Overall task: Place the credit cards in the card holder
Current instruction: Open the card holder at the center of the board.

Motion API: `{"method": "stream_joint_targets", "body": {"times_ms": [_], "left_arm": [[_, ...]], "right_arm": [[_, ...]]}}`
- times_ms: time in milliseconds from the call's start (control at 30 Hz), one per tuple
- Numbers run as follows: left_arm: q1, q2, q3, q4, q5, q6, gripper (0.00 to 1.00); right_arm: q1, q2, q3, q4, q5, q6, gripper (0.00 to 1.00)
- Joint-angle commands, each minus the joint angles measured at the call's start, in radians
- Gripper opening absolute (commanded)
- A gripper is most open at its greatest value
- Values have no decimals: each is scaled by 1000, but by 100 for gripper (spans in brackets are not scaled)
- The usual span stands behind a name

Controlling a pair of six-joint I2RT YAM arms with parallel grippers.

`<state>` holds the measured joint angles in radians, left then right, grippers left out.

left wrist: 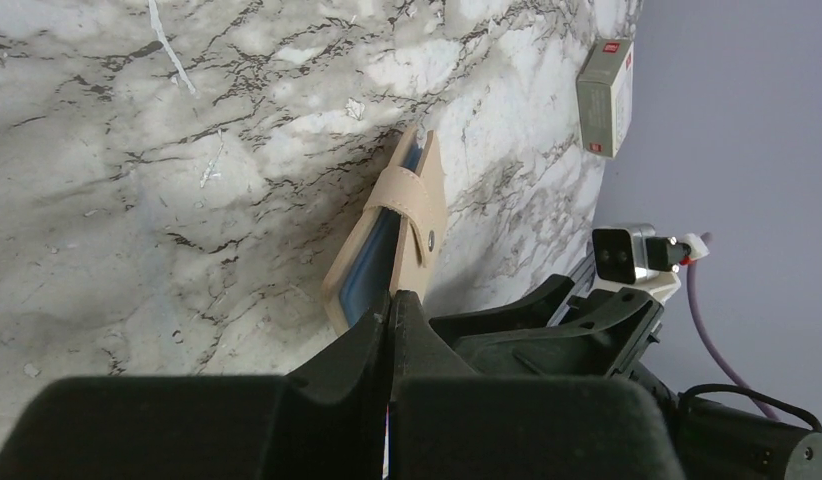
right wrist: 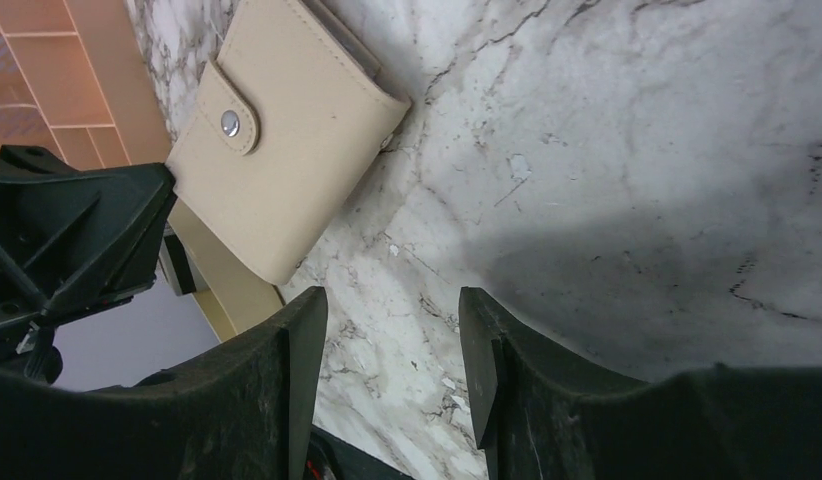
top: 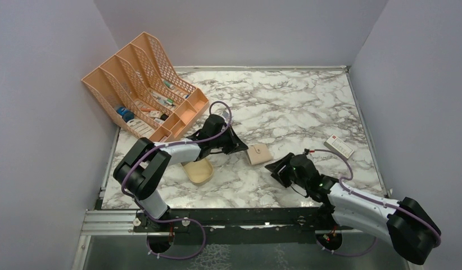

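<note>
The tan card holder (top: pixel 258 153) is tilted up on the marble table, its strap snapped shut in the right wrist view (right wrist: pixel 287 150). In the left wrist view the card holder (left wrist: pixel 424 200) is seen edge-on, gaping slightly, with a pale blue layer (left wrist: pixel 372 265) inside. My left gripper (top: pixel 240 146) is shut, its tips (left wrist: pixel 392 298) right at that gap. A thin sliver of a credit card (left wrist: pixel 387 445) shows edge-on between the fingers. My right gripper (top: pixel 276 167) is open and empty (right wrist: pixel 392 300), just near-right of the card holder. No other cards show.
A beige oval dish (top: pixel 199 172) sits under the left arm. A large orange mesh file rack (top: pixel 144 84) stands at the back left. A white box with a red mark (top: pixel 339 146) lies at the right, also in the left wrist view (left wrist: pixel 605 100).
</note>
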<state>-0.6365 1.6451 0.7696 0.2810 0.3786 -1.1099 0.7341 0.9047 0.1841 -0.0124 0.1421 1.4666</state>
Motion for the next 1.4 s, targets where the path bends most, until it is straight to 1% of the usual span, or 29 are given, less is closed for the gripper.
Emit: {"method": "stream_joint_targets", "body": {"times_ms": [0, 167, 300, 467, 500, 533, 600, 633, 700, 733, 833, 900, 967, 1033, 1133, 1300, 1367], "left_arm": [[-10, -15, -17, 32, 4, -20, 0], [-43, -3, -28, 30, -30, -27, 0], [-63, 16, -33, 33, -36, -36, 0], [-82, 23, -40, 34, -44, -23, 0], [-85, 23, -43, 34, -44, -22, 0], [-86, 25, -45, 35, -46, -22, 0], [-87, 27, -50, 34, -46, -15, 0], [-86, 26, -51, 33, -48, -2, 0], [-86, 11, -46, 5, -66, 37, 0], [-86, -2, -31, -39, -97, 75, 6], [-91, -53, 46, -211, -200, 217, 27], [-95, -86, 97, -295, -253, 303, 35], [-101, -105, 149, -358, -273, 382, 42], [-114, -116, 192, -403, -260, 443, 47], [-145, -136, 224, -419, -236, 502, 52], [-187, -134, 224, -419, -173, 544, 55], [-195, -118, 215, -417, -164, 546, 58]], "right_arm": [[7, 12, -21, 133, 55, 87, 50], [6, 109, 8, 183, 89, 105, 49], [6, 207, 51, 172, 79, 129, 46], [6, 271, 32, 210, 98, 182, 42], [7, 272, 22, 232, 107, 177, 38], [7, 269, 10, 260, 112, 166, 33], [7, 245, -10, 293, 124, 130, 20], [7, 222, -15, 296, 131, 92, 13], [7, 166, -17, 279, 146, 29, 4], [7, 131, -16, 264, 153, -8, 2], [6, 32, -6, 201, 160, -120, 1], [7, -17, -2, 181, 146, -195, 1], [7, -43, 12, 162, 116, -272, 1], [7, -43, 40, 131, 70, -341, 1], [7, -15, 101, 65, 3, -411, 1], [7, 20, 141, 69, -82, -460, 1], [7, 38, 149, 85, -109, -464, 1]]}}
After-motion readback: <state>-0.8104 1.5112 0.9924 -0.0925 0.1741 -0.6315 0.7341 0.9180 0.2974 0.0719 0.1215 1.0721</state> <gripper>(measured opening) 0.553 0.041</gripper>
